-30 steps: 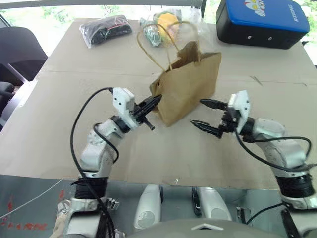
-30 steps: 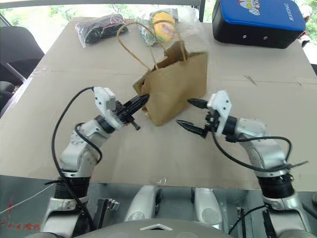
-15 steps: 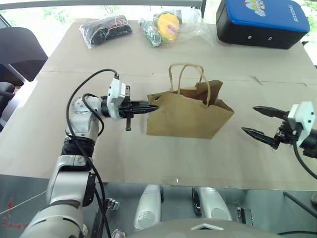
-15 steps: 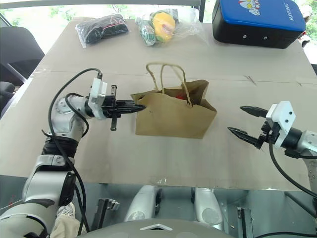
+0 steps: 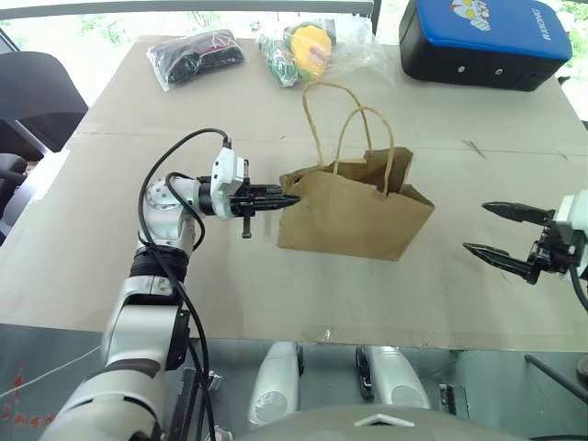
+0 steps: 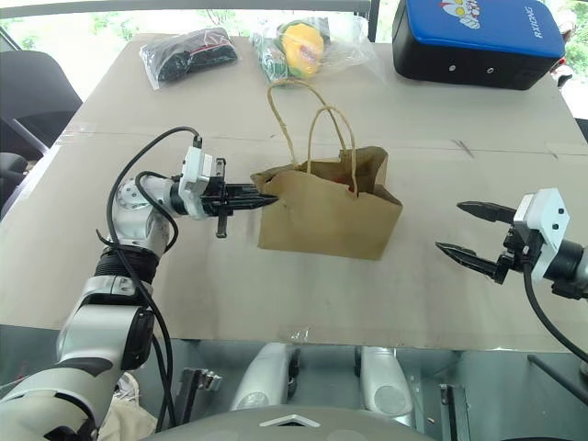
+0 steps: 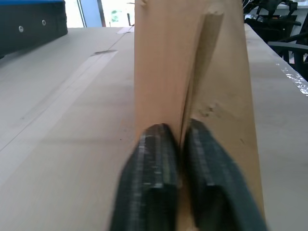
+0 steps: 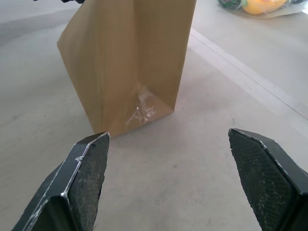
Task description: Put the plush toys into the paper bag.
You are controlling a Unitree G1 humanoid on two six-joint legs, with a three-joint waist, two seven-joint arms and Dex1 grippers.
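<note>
Brown kraft paper bag (image 5: pixel 354 216) now upright, right hand (image 5: pixel 508 236) withdrawn far right of bag, spread; left hand (image 5: pixel 278 199) pinching bag's left edge.

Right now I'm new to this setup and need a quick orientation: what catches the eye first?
A brown kraft paper bag with two twisted loop handles stands mid-table on the tan cardboard-covered table, the left gripper pinching its side edge. The right gripper hangs open, apart from the bag. At the far edge lie a blue-topped black case and a yellow-and-green toy in clear plastic wrap.
</note>
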